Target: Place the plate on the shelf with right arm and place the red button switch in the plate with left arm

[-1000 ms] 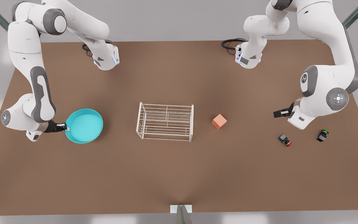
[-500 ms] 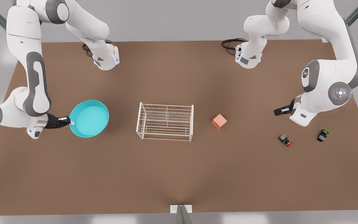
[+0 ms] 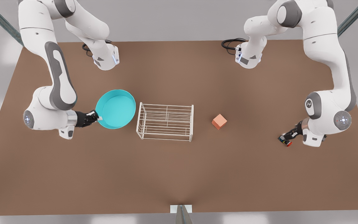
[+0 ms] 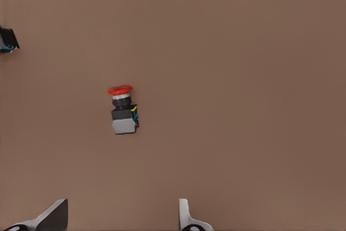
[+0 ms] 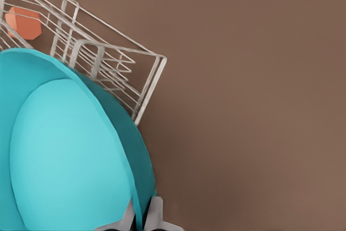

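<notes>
Gripping plate (image 5: 65, 150): right pincer (image 5: 145, 216); rim clamp visible.

orange cube (image 3: 219, 121) on brown table (image 3: 179, 174); perhaps another switch (image 4: 7, 40).

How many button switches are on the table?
2. Red switch lies under the open left gripper; a black body nearby, cut off, is probably another.

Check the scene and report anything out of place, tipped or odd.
Only one oddity: the red button switch lies on its side on the table, beneath the open left gripper. The shelf stands upright.
</notes>
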Controlling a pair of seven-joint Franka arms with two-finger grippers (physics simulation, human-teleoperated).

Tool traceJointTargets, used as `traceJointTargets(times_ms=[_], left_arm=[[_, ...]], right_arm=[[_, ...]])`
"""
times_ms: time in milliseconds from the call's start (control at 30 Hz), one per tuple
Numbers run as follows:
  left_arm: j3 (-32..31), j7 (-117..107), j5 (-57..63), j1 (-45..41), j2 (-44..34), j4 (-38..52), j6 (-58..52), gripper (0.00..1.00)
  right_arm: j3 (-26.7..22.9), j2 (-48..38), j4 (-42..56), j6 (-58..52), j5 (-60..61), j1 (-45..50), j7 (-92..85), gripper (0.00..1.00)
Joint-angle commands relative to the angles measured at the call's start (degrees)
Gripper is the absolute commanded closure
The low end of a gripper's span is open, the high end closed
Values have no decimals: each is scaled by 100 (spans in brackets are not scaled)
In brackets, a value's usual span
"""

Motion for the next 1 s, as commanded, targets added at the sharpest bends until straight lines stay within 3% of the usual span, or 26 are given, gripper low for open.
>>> traceJointTargets(times_ms=[0, 133, 300, 433, 767, 800, 833, 900, 967], left_arm=[[22, -1286, 90, 93, 111, -111, 1117, 0], [40, -1506, 90, 145, 269, -779, 2136, 0], [40, -1383, 82, 233, 568, -797, 2646, 0], [40, -1339, 679, 216, 1350, -471, 3587, 0], [40, -838, 679, 304, 937, -1386, 3921, 0], [40, -873, 679, 304, 911, -1439, 3929, 0], [40, -891, 679, 303, 937, -1561, 4184, 0], [40, -873, 679, 303, 955, -1649, 4325, 0], [40, -882, 670, 365, 1007, -1667, 4413, 0]], right_arm=[[89, 0, 23, 6, -16, 208, 1507, 85], [89, 70, 76, 288, 178, 745, 2096, 85], [98, 211, 67, 692, 301, 1175, 2571, 85], [89, 369, 128, 1105, 424, 1509, 2966, 85], [62, 730, 392, 1746, 582, 2046, 3564, 85], [71, 730, 392, 1746, 573, 2054, 3564, 47], [54, 721, 392, 1746, 573, 2054, 3555, 0], [27, 589, 462, 1746, 573, 2028, 3538, 0], [-411, 62, 980, 1090, 494, 2019, 3546, 0]])
